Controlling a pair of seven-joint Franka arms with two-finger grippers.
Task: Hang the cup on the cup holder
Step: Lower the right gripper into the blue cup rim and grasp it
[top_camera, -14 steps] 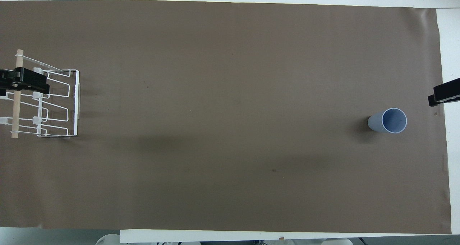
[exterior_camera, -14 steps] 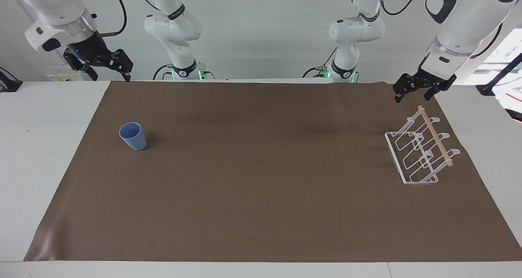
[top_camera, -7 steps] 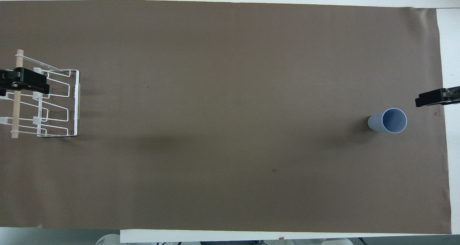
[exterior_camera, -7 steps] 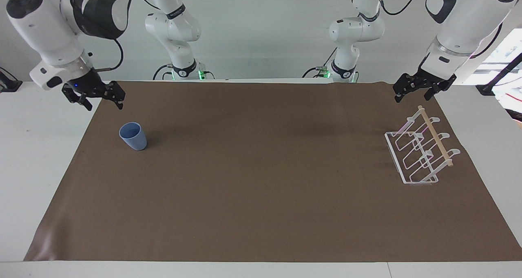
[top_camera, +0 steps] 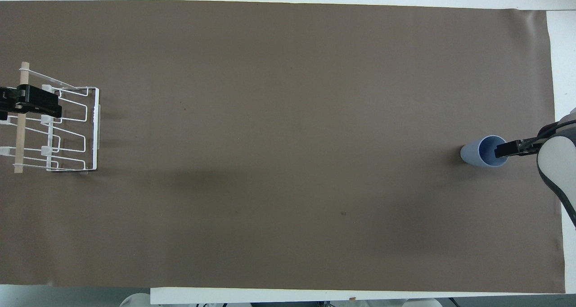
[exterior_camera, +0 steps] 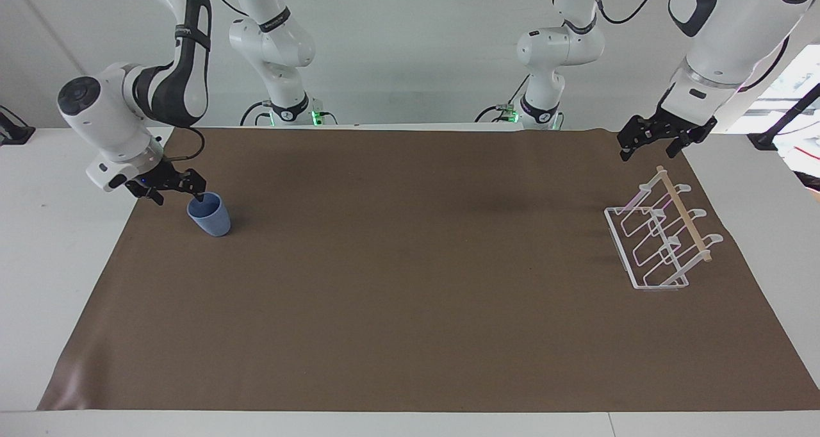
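The light-blue cup [exterior_camera: 211,218] stands upright on the brown mat near the right arm's end of the table; it also shows in the overhead view [top_camera: 476,156]. My right gripper [exterior_camera: 176,195] is low beside it and open, with one fingertip [top_camera: 503,151] over the cup's rim and the other outside the cup. The white wire cup holder [exterior_camera: 653,245] with its wooden dowel stands at the left arm's end; it also shows in the overhead view [top_camera: 67,131]. My left gripper [exterior_camera: 648,147] hangs open and empty over the holder's middle, and waits.
A brown mat [exterior_camera: 410,309] covers most of the white table [exterior_camera: 51,245]. Bare white strips lie at both ends of the table. Nothing else stands on the mat between the cup and the holder.
My right gripper has come down and moved toward the cup, from high over the table's end to the cup's rim. The cup, the holder and the left arm have not moved.
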